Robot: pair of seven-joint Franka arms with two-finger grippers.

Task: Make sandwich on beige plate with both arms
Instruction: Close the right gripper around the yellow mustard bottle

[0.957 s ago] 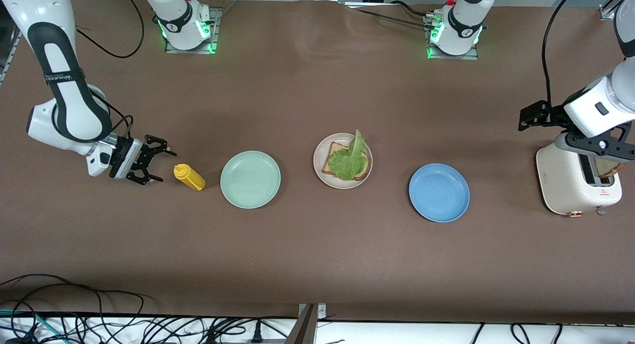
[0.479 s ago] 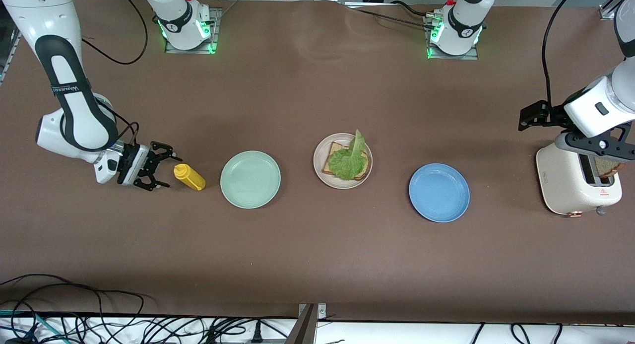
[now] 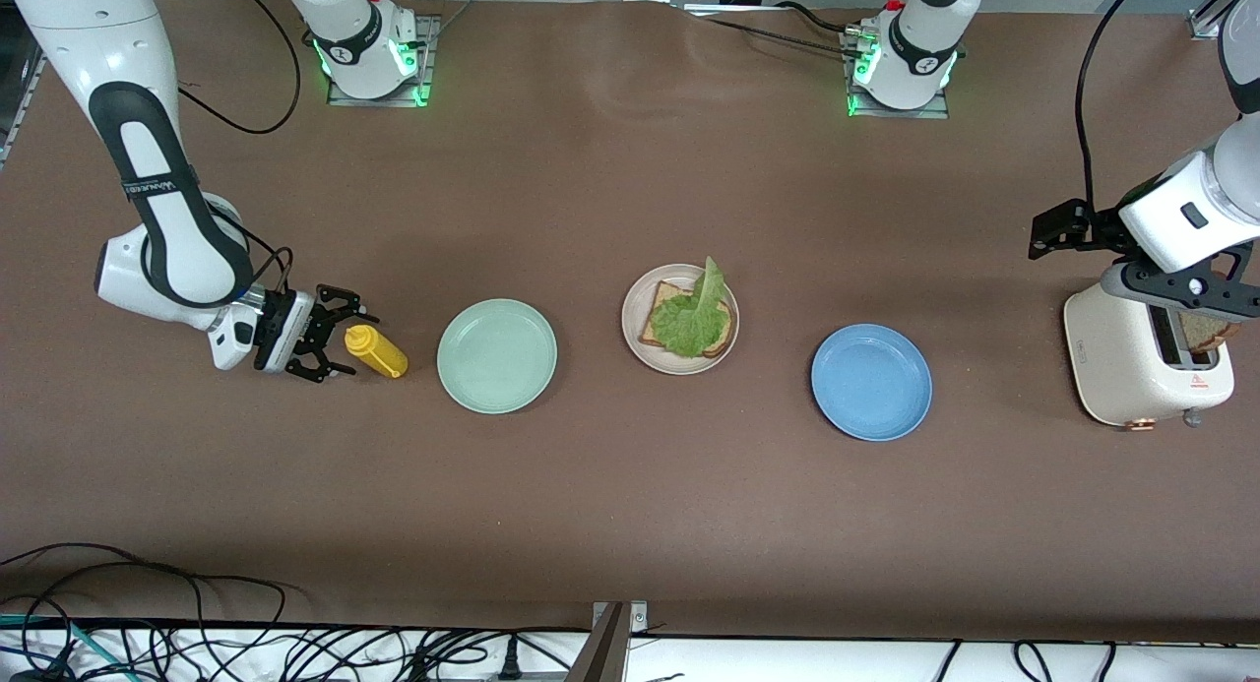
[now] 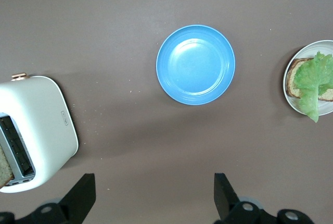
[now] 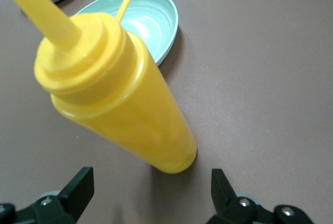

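Yellow mustard bottle (image 3: 375, 351) may topple if the wide-open right gripper (image 3: 330, 334) clips it; left gripper (image 4: 151, 195), open, waits above the toaster (image 3: 1147, 359).

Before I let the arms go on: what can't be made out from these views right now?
- Bread slice in the toaster: front view, the left arm covers most of it; left wrist view, cut off at the edge.
- Bottom bread on the beige plate: lettuce covers most of it.
- Right gripper against the mustard bottle: contact cannot be told.
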